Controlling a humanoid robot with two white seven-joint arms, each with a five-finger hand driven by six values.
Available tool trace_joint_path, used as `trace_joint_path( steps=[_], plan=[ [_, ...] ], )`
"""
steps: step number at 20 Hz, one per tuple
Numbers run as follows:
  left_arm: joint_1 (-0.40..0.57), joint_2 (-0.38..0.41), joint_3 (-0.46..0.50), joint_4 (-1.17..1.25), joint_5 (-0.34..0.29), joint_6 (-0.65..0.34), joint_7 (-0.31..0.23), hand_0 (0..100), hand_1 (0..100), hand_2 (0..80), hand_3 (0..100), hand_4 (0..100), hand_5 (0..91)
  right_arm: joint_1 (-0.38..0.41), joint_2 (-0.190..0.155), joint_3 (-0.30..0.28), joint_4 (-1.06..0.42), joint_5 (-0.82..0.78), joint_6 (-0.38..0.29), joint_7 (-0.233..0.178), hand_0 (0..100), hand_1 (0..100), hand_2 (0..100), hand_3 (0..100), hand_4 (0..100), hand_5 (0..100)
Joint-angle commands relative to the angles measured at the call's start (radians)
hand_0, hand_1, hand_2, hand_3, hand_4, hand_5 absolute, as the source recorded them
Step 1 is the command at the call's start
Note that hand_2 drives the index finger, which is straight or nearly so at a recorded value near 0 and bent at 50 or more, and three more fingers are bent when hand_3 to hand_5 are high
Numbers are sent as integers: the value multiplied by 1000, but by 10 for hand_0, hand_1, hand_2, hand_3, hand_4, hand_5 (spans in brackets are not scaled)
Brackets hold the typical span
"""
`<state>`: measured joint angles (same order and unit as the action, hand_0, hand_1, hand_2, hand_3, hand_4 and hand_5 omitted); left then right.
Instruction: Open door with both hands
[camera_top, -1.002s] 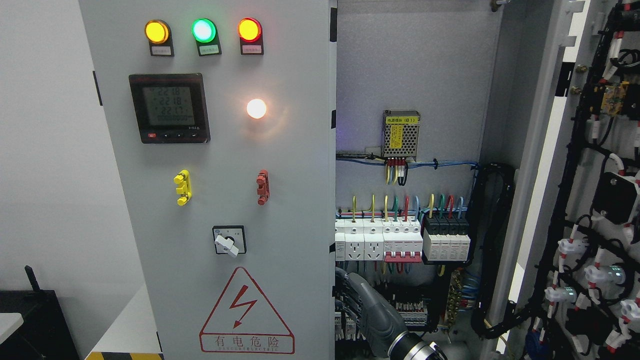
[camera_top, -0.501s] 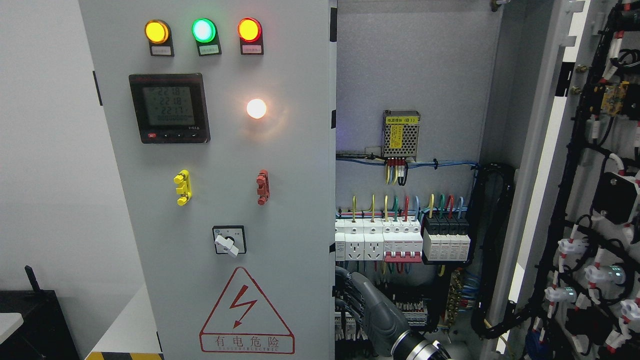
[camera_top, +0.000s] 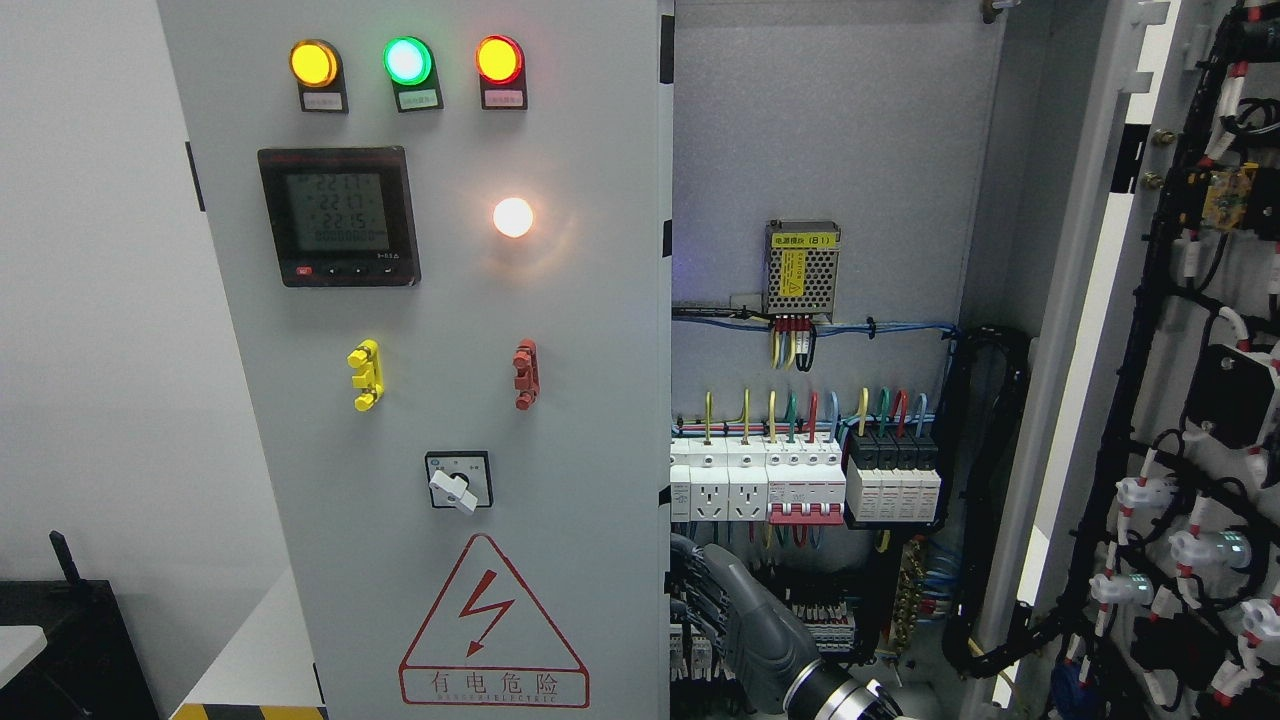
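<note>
Cabinet first: a tall grey metal electrical cabinet (camera_top: 830, 130) fills most of the view, with its left door (camera_top: 450, 300) closed and its right door (camera_top: 1100, 300) swung wide open at the right, edge-on, black cable bundles running down its inner face. The closed grey door carries a black digital meter (camera_top: 338, 216), a red lightning warning triangle (camera_top: 492, 625) near the bottom, three round lamps in amber, green and red (camera_top: 406, 60) along the top, a glowing white lamp (camera_top: 513, 217), a white rotary switch (camera_top: 458, 482), a yellow latch handle (camera_top: 365, 375) and a red latch handle (camera_top: 526, 374). Inside the open half sits a row of white breakers and sockets (camera_top: 800, 480) under coloured wires, and above it a small mesh-cased power supply (camera_top: 802, 267). Low down, a dark grey robot hand (camera_top: 740, 620) reaches in against the closed door's free edge, arm entering at the bottom edge right of the middle; whether its fingers grip or only rest there I cannot tell.
</note>
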<state>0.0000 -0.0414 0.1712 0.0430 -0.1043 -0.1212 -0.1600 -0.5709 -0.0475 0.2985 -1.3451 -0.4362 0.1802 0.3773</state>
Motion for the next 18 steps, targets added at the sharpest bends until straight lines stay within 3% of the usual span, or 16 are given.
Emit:
trace_joint_path(
  steps=[1,18],
  plan=[
    [29,0,1,-2,0,0,1,0,0,0,0,0,0,-12,-3,2,9,-2,1,2,381,0,0,0,0,0],
    [29,0,1,0,0,0,1,0,0,0,0,0,0,-27,-3,14,30,-16,1,31,381,0,0,0,0,0]
  ],
)
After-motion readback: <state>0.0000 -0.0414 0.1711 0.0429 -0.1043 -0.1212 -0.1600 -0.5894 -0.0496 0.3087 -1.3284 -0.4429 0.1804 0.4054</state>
